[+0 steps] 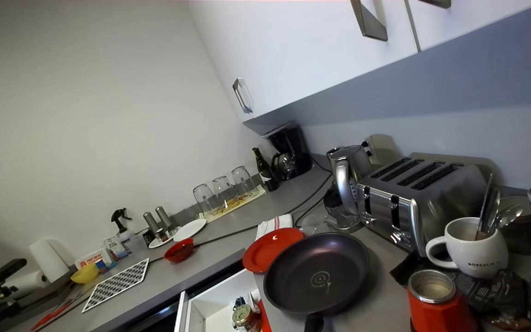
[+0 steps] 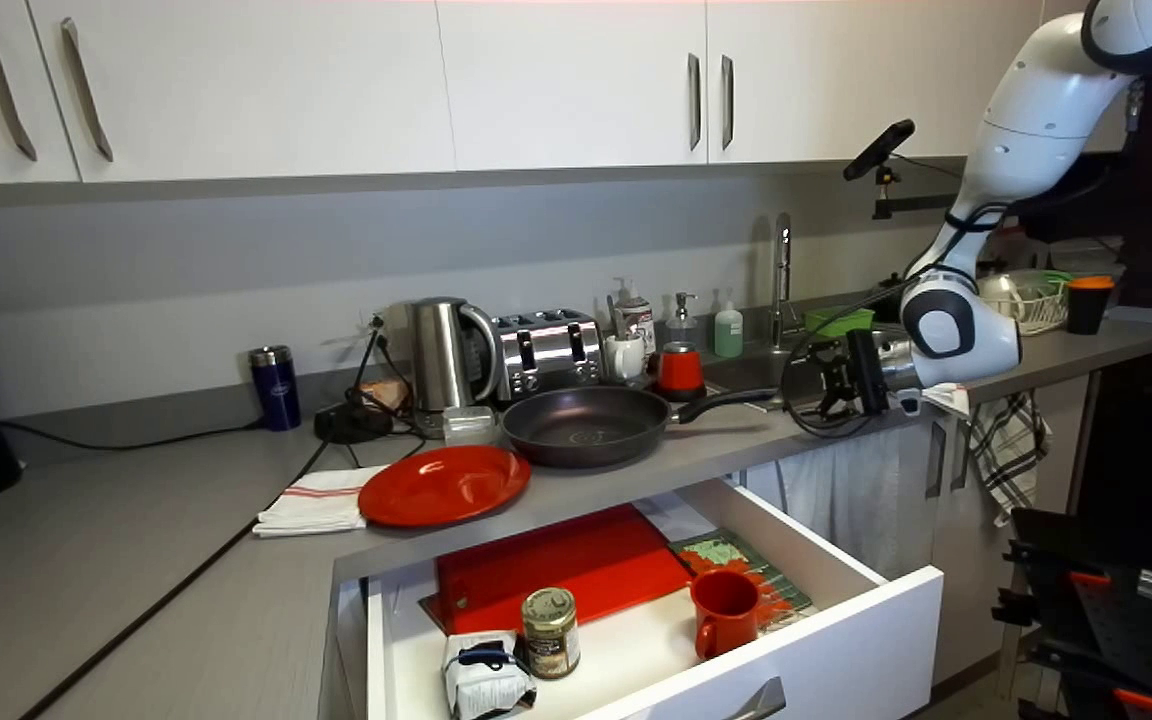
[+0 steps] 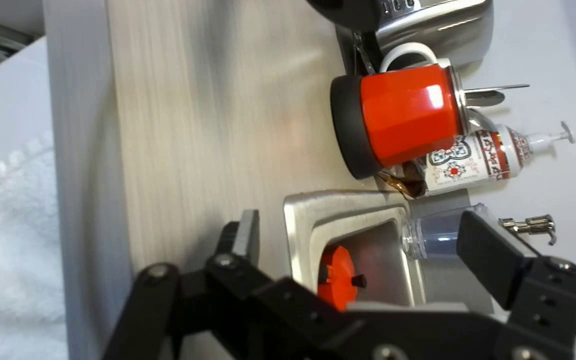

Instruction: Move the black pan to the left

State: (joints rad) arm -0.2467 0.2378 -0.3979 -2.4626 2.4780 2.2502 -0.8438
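The black pan (image 2: 586,425) lies upright on the grey counter, beside the red plate (image 2: 446,485), in both exterior views; it also shows here (image 1: 316,272). Its handle (image 2: 726,402) points away from the plate, toward my gripper (image 2: 811,388). My gripper is near the handle's end and apart from the pan's body; whether it touches the handle is unclear in that view. In the wrist view my gripper (image 3: 368,245) has its fingers wide apart with nothing held between them. A dark shape, perhaps the handle's end (image 3: 350,12), shows at the top edge there.
A red moka pot base (image 3: 408,112) stands by the sink (image 3: 295,220). The toaster (image 2: 548,350) and the kettle (image 2: 441,365) stand behind the pan. An open drawer (image 2: 836,650) juts out below the counter. A white towel (image 2: 311,505) lies by the plate.
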